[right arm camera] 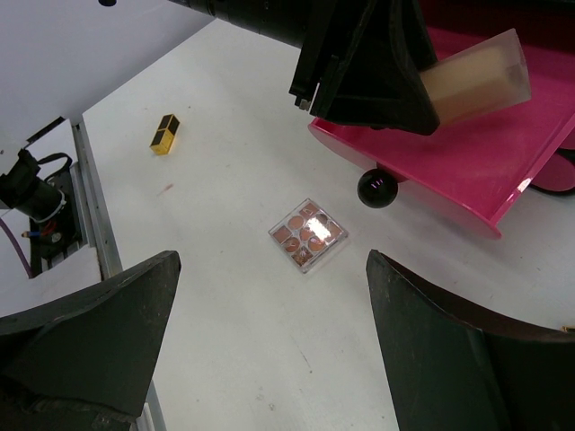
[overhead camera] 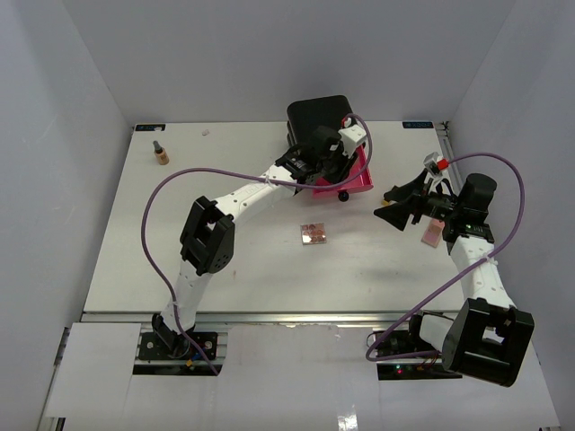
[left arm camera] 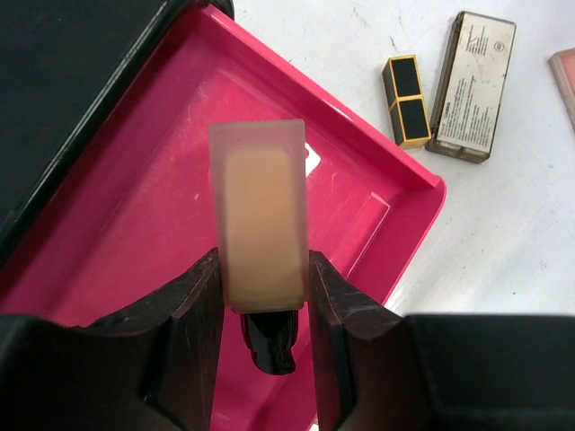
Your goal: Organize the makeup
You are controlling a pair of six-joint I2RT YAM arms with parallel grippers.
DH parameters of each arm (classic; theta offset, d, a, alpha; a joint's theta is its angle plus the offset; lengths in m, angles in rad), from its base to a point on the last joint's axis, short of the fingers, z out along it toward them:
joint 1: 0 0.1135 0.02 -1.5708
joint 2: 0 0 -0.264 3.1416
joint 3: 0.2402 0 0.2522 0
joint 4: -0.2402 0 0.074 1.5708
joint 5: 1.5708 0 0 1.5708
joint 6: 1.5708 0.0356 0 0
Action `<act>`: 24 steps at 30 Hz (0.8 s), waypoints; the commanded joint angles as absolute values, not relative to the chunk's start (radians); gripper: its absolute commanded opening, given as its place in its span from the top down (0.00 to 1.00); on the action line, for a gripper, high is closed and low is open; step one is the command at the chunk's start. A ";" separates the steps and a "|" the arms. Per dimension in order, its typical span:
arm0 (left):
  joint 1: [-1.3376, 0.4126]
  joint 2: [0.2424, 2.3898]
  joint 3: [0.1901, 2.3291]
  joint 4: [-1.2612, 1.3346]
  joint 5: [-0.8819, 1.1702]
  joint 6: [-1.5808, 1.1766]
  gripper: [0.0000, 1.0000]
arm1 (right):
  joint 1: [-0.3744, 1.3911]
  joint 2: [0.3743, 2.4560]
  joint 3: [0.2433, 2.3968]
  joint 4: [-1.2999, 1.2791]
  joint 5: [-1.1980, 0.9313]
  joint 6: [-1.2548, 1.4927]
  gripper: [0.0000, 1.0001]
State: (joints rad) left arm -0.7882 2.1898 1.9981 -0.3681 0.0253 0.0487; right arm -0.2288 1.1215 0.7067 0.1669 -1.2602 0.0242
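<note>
My left gripper (left arm camera: 265,269) is shut on a frosted beige makeup bottle (left arm camera: 260,215) with a black cap, held over the open pink drawer (left arm camera: 422,193). The same bottle (right arm camera: 476,81) shows in the right wrist view above the drawer (right arm camera: 467,162). A black-and-gold lipstick (left arm camera: 406,101) and a tan compact (left arm camera: 473,85) lie on the table just past the drawer's corner. A square pink-pan palette (overhead camera: 313,233) lies mid-table, and a small brown bottle (overhead camera: 161,153) stands far left. My right gripper (right arm camera: 269,269) hovers open and empty to the right of the palette (right arm camera: 307,235).
The black box (overhead camera: 314,117) stands at the back centre with the pink drawer (overhead camera: 346,180) pulled out toward the front; its black knob (right arm camera: 377,187) juts out. A pink compact (overhead camera: 433,233) lies under the right arm. Walls close in the table's sides.
</note>
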 commanded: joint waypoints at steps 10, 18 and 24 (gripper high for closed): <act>-0.793 2.172 2.038 -0.352 0.015 0.089 0.71 | -0.246 1.134 0.701 0.209 -1.289 0.036 0.09; -0.793 2.148 2.021 -0.356 0.015 0.093 0.54 | -0.253 1.134 0.701 0.213 -1.292 0.041 0.09; -0.793 2.141 2.012 -0.359 0.015 0.094 0.45 | -0.258 1.138 0.699 0.218 -1.293 0.048 0.09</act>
